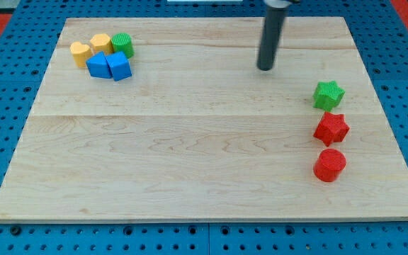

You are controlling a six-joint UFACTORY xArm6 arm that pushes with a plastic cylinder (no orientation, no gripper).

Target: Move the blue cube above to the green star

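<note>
Table [204, 170]: pale wooden board on a blue pegboard surround, seen from the view's bottom edge.

Rod: one straight dark rod entering from the view's top; my tip [265, 68] rests on bare wood right of centre, in the upper part of the board. No hand is fitted (a plain rod, so nothing opens, closes or holds), and the tip touches no block.

Cluster, view's upper left, five pieces packed close:
- blue cube [120, 66], at the cluster's lower right, touching its blue neighbour.
- second blue block [100, 65] (shape unclear, roughly wedge-like), just left of the cube.
- yellow heart [81, 53], leftmost.
- yellow block [100, 43], rounded, shape uncertain.
- green cylinder [122, 44], directly above the blue cube.

Column, view's right edge, three pieces apart from one another:
- green star [328, 95], uppermost.
- red star [331, 128], just below it.
- red cylinder [329, 165], lowest.

The tip stands well apart from the blue cube, nearer to the green star.
</note>
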